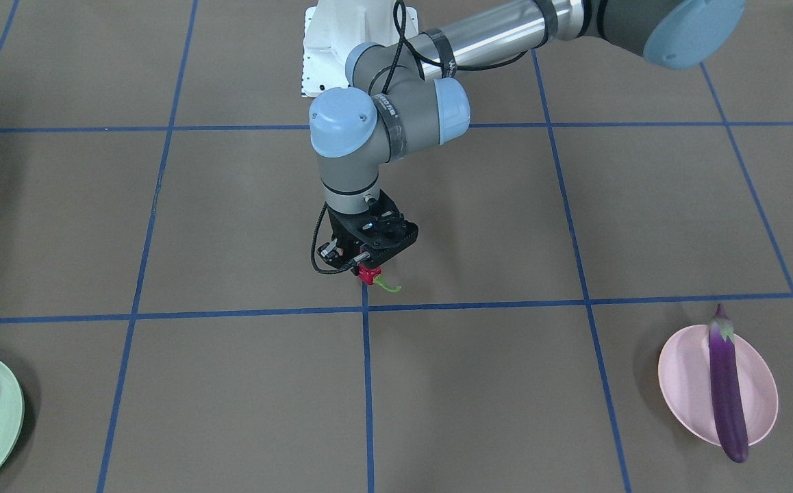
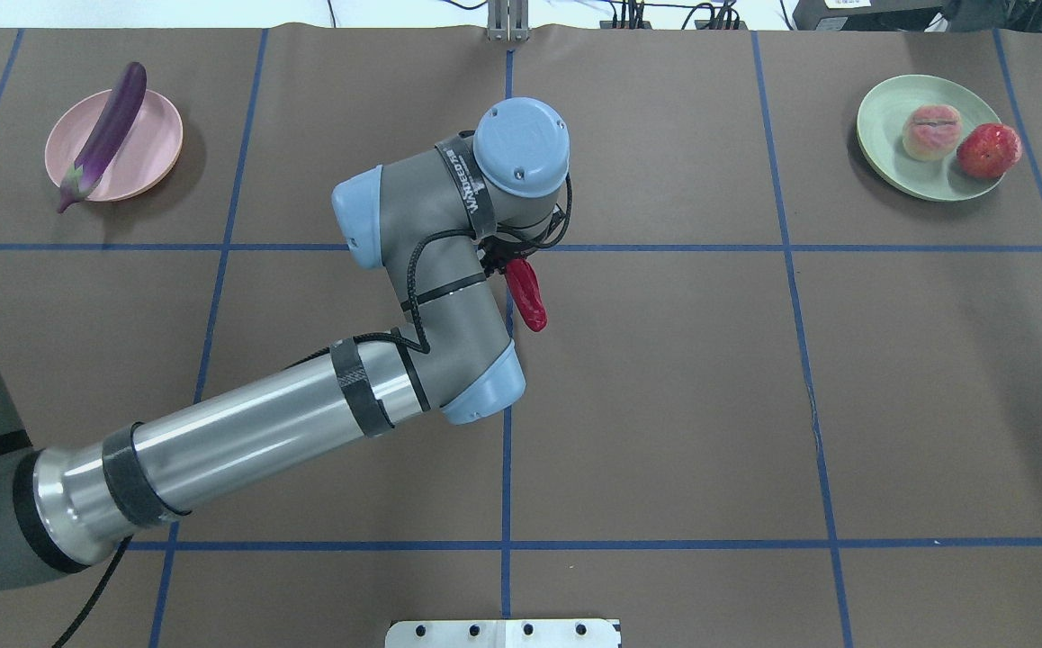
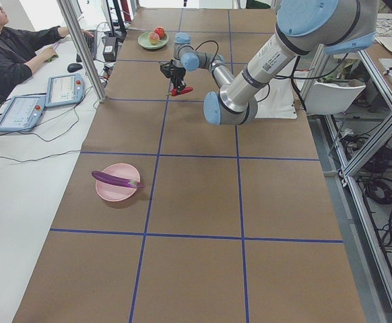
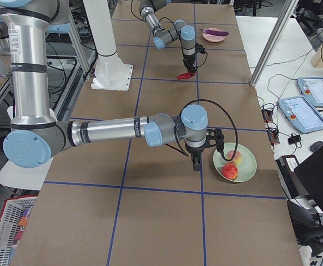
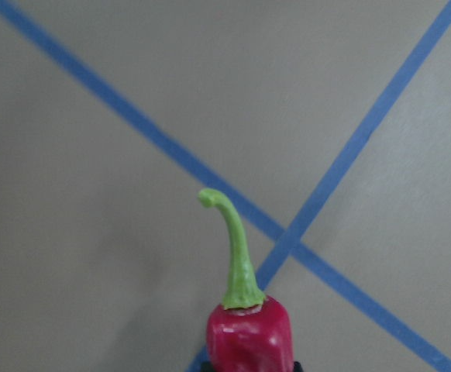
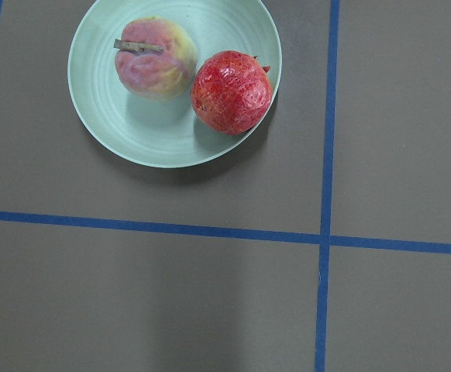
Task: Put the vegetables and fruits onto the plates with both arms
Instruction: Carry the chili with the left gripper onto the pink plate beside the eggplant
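Chili pepper (image 1: 369, 276) clamped by its stem end in the left pincer (image 1: 364, 268), black fingers closed on the red flesh, curled green stem poking out toward the operators' side. Held just on the robot's side of the tape crossing (image 1: 366, 308) at the middle of the tabletop (image 1: 506, 226), nearly over it. Red body slanting down and back from the pincer in the overhead view. Lifted clear of the tabletop or touching it: cannot tell.

Pink plate (image 1: 685, 383) well away from the crossing, toward the robot's left and the operators' side. Eggplant (image 1: 726, 383) laid across it, pale cap end toward the robot, both ends reaching past the rim.

Green plate (image 2: 885, 117) well away from the crossing the other way, toward the robot's right and the operators' side. Peach (image 2: 931, 131) and pomegranate (image 2: 988, 150) on it side by side, touching or nearly so, pomegranate farther from the crossing and close against the rim.

Right pincer (image 4: 196, 162) on that same side of the crossing, pointing down, farther from the crossing than the green plate. Seen only from the side view; released or clenched: cannot tell.
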